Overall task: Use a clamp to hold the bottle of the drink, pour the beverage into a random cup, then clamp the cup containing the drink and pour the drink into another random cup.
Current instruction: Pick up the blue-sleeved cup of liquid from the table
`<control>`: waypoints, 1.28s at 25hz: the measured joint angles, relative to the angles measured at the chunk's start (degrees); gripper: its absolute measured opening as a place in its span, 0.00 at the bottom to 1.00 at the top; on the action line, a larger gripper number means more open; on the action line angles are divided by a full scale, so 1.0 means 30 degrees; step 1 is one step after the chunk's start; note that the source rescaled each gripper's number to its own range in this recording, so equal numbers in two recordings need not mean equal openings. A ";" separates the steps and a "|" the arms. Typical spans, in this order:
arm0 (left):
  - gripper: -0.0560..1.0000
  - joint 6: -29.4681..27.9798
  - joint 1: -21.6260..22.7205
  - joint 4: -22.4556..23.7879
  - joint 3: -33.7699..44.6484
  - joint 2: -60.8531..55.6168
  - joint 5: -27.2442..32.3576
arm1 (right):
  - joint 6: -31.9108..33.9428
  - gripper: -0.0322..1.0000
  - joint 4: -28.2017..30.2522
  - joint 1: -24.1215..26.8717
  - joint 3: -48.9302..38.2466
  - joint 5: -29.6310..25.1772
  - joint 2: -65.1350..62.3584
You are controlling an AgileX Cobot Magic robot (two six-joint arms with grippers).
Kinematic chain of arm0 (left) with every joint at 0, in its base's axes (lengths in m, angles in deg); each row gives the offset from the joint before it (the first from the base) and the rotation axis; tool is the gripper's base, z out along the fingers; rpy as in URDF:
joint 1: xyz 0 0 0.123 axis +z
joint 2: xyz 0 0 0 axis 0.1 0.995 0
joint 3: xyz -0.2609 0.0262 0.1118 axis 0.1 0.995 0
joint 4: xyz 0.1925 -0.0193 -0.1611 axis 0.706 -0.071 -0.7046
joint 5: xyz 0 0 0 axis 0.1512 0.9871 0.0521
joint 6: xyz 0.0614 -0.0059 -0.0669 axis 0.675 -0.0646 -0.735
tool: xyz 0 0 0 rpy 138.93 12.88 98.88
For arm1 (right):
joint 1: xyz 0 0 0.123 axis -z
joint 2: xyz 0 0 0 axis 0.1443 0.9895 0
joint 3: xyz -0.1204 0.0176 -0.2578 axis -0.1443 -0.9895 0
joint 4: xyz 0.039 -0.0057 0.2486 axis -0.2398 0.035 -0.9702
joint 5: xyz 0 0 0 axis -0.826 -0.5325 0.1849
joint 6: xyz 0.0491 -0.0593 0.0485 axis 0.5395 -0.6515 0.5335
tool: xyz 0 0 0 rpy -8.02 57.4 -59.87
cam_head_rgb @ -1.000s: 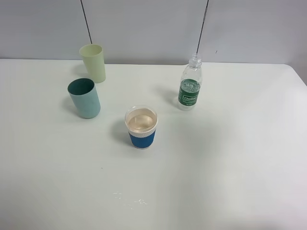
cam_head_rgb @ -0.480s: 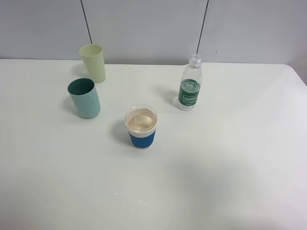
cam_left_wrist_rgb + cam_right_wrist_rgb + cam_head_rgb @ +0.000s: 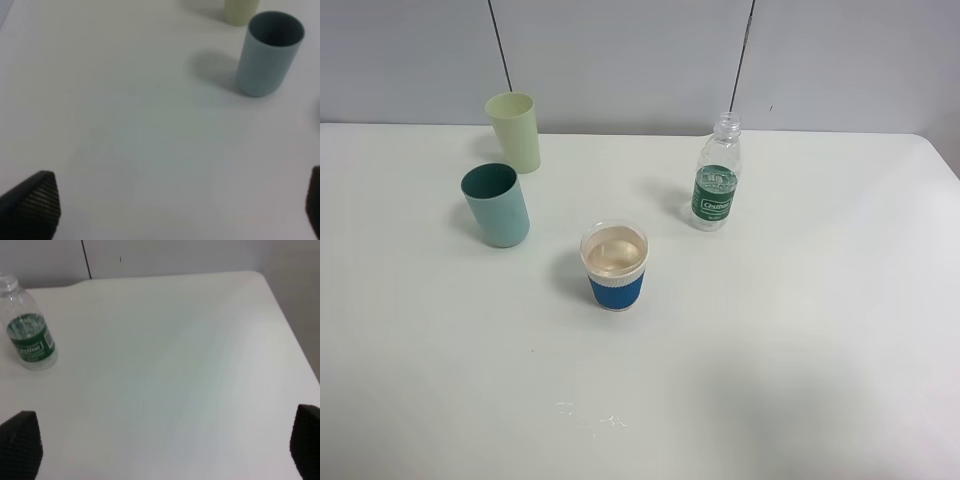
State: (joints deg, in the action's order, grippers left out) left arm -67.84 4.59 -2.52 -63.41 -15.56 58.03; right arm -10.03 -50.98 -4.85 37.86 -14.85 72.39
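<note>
**White worktop, grey wall, two cords**

A white worktop (image 3: 800, 330) fills most of the high view, its far edge meeting a pale grey wall (image 3: 620, 50). Two thin dark cords run down the wall, a left cord (image 3: 500, 45) and a right cord (image 3: 744, 45). A few small white specks (image 3: 590, 415) lie on the worktop's near side.

Only the shading on the desk (image 3: 840, 300) has altered. A faint grey shadow (image 3: 770, 400) on its near right part, in front of the plastic bottle (image 3: 717, 185), seems to have spread slightly toward the middle since a second ago, though its soft edge is hard to trace.
</note>
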 joint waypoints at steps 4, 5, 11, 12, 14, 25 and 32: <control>1.00 0.0000 0.0000 0.0000 0.0000 0.0000 0.0000 | -0.0313 1.00 0.0000 0.0000 -0.1033 -0.0162 0.0000; 1.00 0.0000 0.0000 0.0000 0.0000 0.0000 0.0000 | -0.0401 1.00 0.0000 0.0000 -0.1401 -0.0117 0.0000; 1.00 0.0000 0.0000 0.0000 0.0000 0.0000 0.0000 | -0.0522 1.00 0.0000 0.0000 -0.2568 0.0576 0.0000; 1.00 0.0000 0.0000 0.0000 0.0000 0.0000 0.0000 | -0.0522 1.00 0.0000 0.0000 -0.2571 0.0660 0.0000; 1.00 0.0000 0.0000 0.0000 0.0000 0.0000 0.0000 | -0.0522 1.00 0.0000 0.0000 -0.2571 0.0737 0.0000; 1.00 0.0000 0.0000 0.0000 0.0000 0.0000 0.0000 | -0.0522 1.00 0.0000 0.0000 -0.2571 0.0776 0.0000; 1.00 0.0000 0.0000 0.0000 0.0000 0.0000 0.0000 | -0.0500 1.00 0.0000 0.0000 -0.2571 0.0776 0.0000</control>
State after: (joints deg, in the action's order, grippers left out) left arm -67.84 4.59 -2.52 -63.41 -15.56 58.03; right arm -11.53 -50.98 -4.85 30.15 -12.52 72.39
